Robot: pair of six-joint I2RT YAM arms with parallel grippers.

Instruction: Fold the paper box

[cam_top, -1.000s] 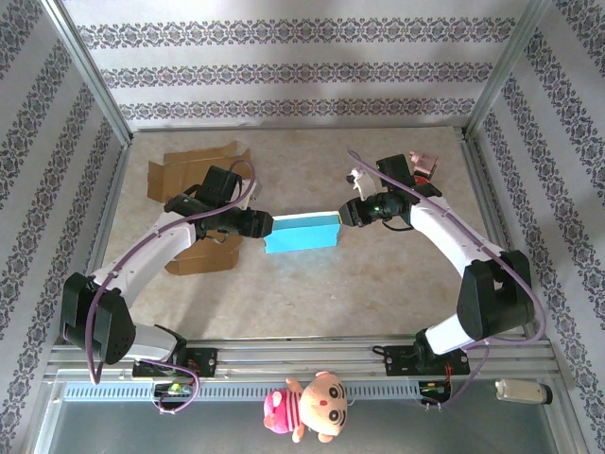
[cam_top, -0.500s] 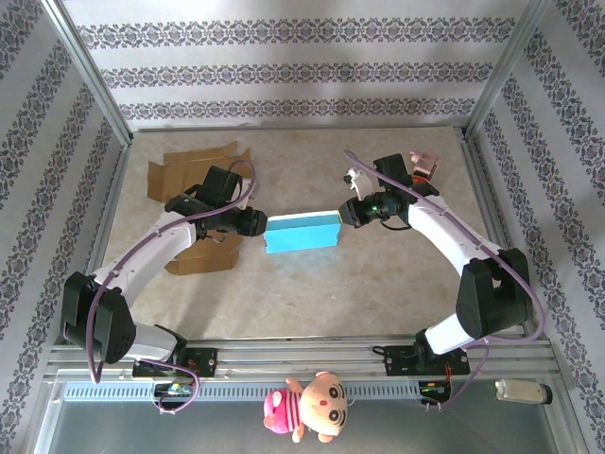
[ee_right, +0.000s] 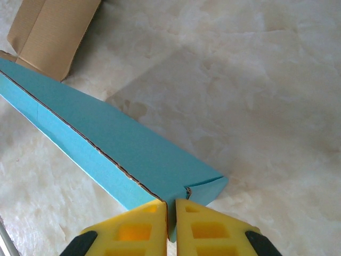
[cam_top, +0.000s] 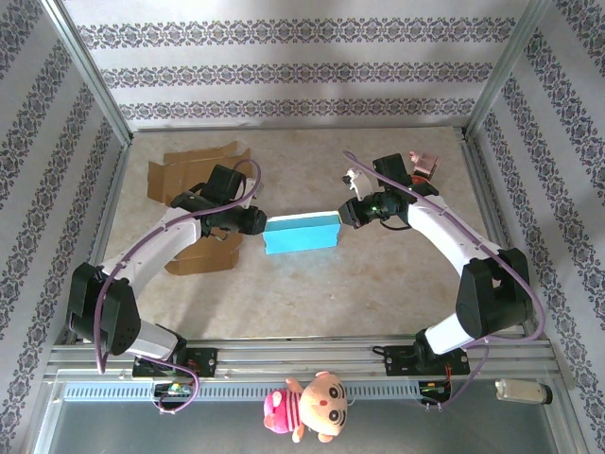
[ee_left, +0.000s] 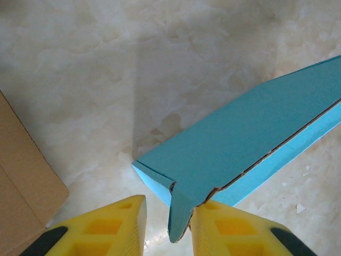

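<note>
The blue box [cam_top: 301,232] sits at the middle of the table [cam_top: 302,303], spanning the gap between the two arms. It appears raised off the surface, judging by the shadow beneath it in both wrist views. Status of the fold: the main body is formed. The long panels stand at an angle to each other, with a raw brown seam running along the length of the blue box [ee_right: 122,144]. The right claw [cam_top: 345,213] is at the right end. In its own view the right claw [ee_right: 169,205] stands nearly closed, pinching a thin edge of card at the corner next to a small end flap. The left claw [cam_top: 257,223] is at the opposite end. In its own view the left claw [ee_left: 169,205] stands narrow, with the end flap of the blue box [ee_left: 250,133] between the pads. The flap rests against one pad [ee_left: 229,226], while a gap remains to the other pad [ee_left: 106,229] (so no firm clamp is established on this side). Remaining work, as a judgement: both end flaps look untucked and probably need folding in and seating. One piece of brown cardboard [cam_top: 194,168] lies under and around the left arm, apart from the box.
</note>
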